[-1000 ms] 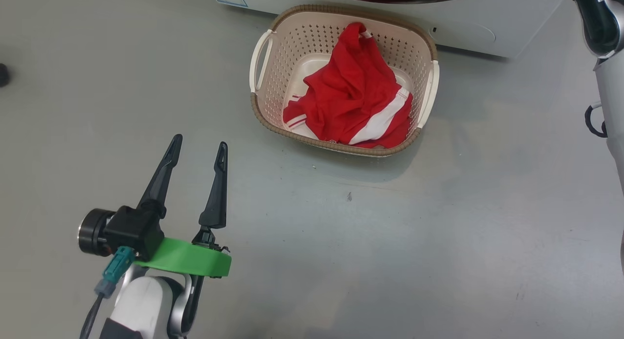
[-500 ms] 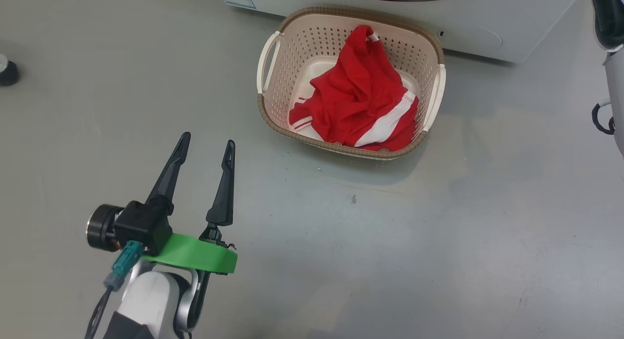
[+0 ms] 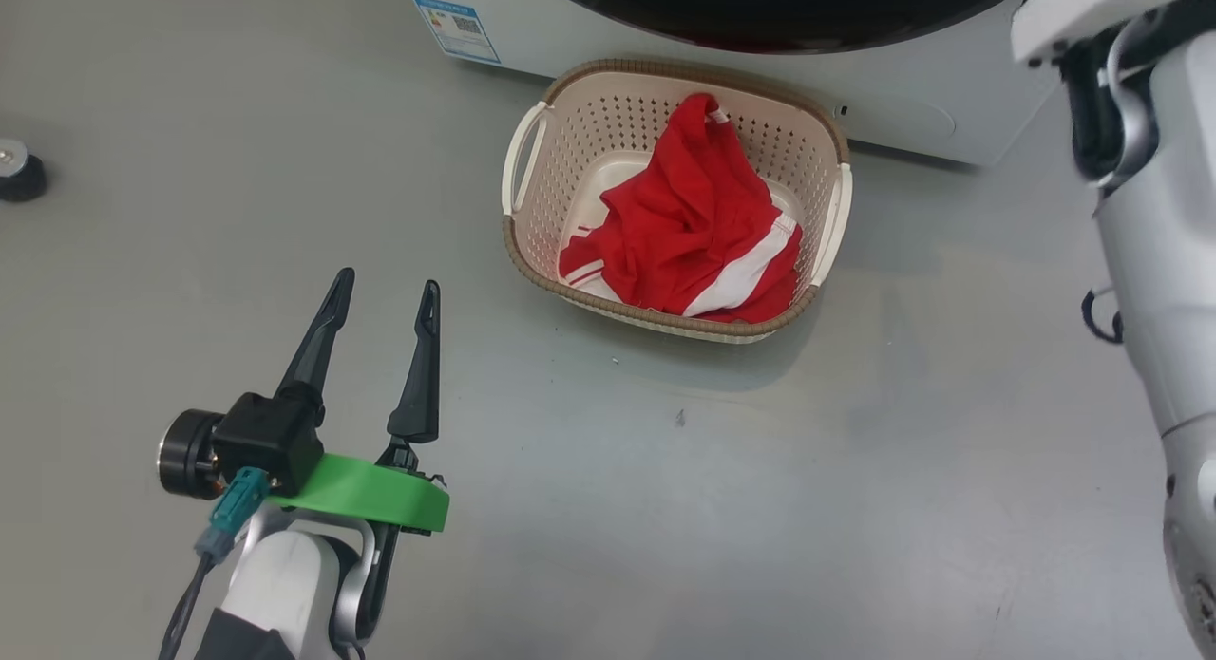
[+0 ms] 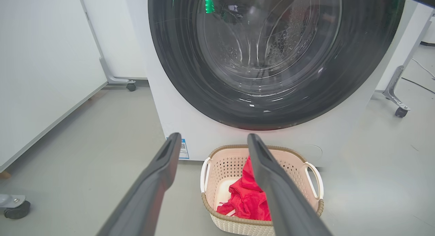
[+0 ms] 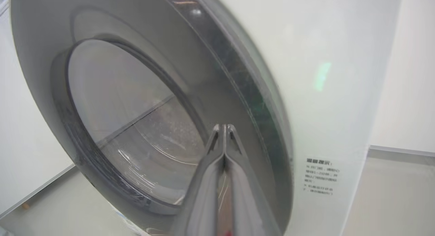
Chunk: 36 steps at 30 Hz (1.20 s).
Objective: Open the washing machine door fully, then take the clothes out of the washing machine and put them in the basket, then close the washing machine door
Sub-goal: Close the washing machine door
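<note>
One last job: press washing machine door (image 5: 129, 120) flat with pinched-together right gripper (image 5: 223, 126), maybe shut already; keep wide-apart left gripper (image 3: 388, 280) clear of basket (image 3: 655, 316).

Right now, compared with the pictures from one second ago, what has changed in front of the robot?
Mostly the camera moved: the washing machine, the basket and the floor slid down the head view together. The right forearm came further in from the right. Unchanged: the clothes lie in the basket, the left pincer is open and empty.
</note>
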{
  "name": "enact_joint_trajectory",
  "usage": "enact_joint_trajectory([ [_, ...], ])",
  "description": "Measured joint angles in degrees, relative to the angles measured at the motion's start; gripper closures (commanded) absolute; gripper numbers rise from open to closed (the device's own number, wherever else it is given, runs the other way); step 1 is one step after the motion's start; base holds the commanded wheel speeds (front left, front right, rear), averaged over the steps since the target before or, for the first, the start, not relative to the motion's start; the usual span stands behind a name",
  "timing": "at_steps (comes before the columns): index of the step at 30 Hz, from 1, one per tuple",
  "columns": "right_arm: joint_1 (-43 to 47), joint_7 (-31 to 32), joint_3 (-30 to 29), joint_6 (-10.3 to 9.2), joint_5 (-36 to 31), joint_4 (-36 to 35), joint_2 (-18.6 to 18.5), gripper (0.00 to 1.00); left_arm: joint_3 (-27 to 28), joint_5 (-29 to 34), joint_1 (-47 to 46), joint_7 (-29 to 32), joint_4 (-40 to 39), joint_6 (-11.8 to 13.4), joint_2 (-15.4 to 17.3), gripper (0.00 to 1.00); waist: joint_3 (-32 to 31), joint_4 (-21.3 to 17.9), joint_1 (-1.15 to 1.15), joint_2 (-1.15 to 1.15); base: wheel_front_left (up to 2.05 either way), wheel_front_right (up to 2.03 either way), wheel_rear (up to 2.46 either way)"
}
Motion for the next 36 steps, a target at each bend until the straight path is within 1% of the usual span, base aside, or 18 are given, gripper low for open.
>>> enact_joint_trajectory([
  [5,5.9,-0.2,0.4,0.27,0.4,0.3,1.4,1.0,0.8,-0.1,0.1,-0.1,0.5,0.5,0.0,0.0,-2.1,-0.7,0.0,0.0,0.0,0.0,0.0],
  [6,6.7,-0.2,0.3,0.27,0.4,0.3,1.7,0.93,0.9,-0.1,0.1,-0.1,0.6,0.5,0.0,0.0,-2.5,-0.9,0.0,0.0,0.0,0.0,0.0],
  [7,7.5,-0.2,0.3,0.27,0.4,0.1,1.9,0.75,0.9,-0.1,0.2,-0.1,0.6,0.5,0.0,0.0,-2.9,-1.1,0.0,0.0,0.0,0.0,0.0],
  [8,8.4,-0.2,0.2,0.27,0.4,-0.1,2.2,0.52,1.1,-0.1,0.3,-0.1,0.7,0.5,0.0,0.0,-3.4,-1.3,0.0,0.0,0.0,0.0,0.0],
  [9,9.3,-0.3,0.2,0.27,0.4,-0.3,2.5,0.24,1.1,-0.1,0.5,-0.1,0.7,0.5,0.0,0.0,-3.8,-1.6,0.0,0.0,0.0,0.0,0.0],
  [10,10.3,-0.5,0.1,0.27,0.4,-0.6,2.8,0.08,1.1,-0.1,0.7,-0.2,0.8,0.5,0.1,0.0,-4.2,-1.8,0.0,0.0,0.0,0.0,0.0],
  [11,11.3,-0.5,0.0,0.27,0.4,-1.1,3.1,0.0,1.2,-0.1,0.9,-0.2,0.9,0.5,0.2,0.0,-4.7,-2.1,0.0,0.0,0.0,0.0,0.0],
  [19,18.9,-0.5,-2.1,0.18,-0.8,-9.1,4.3,0.0,1.5,0.1,2.9,-0.2,1.3,0.5,1.4,0.0,-7.8,-5.1,0.0,0.0,0.0,0.0,0.0],
  [21,21.6,-0.5,-2.2,-0.34,-1.4,-10.3,4.4,0.0,1.6,0.3,3.2,-0.2,1.4,0.5,1.7,0.0,-8.6,-6.0,0.0,0.0,0.0,0.0,0.0],
  [26,27.3,-0.5,-2.0,-0.36,-3.3,-13.0,5.1,0.0,1.9,0.6,4.2,-0.2,1.5,0.7,2.7,0.0,-10.3,-8.6,0.0,0.0,0.0,0.0,0.0],
  [30,31.7,-0.5,-1.1,-1.21,-4.4,-14.3,5.5,0.0,1.8,0.7,5.0,-0.2,1.7,0.7,2.8,0.0,-11.7,-10.6,-0.01,0.0,0.0,0.0,0.0],
  [35,38.2,-0.5,-0.4,-1.4,-6.3,-16.4,6.1,0.0,2.1,0.6,6.8,-0.1,2.2,0.7,3.1,0.0,-14.0,-13.6,0.0,0.0,0.0,0.0,0.0],
  [36,39.0,-0.5,-0.4,-1.8,-6.3,-16.9,6.2,0.0,2.2,0.6,7.1,-0.1,2.2,0.7,3.2,0.0,-14.4,-14.1,-0.01,0.0,0.0,0.0,0.0],
])
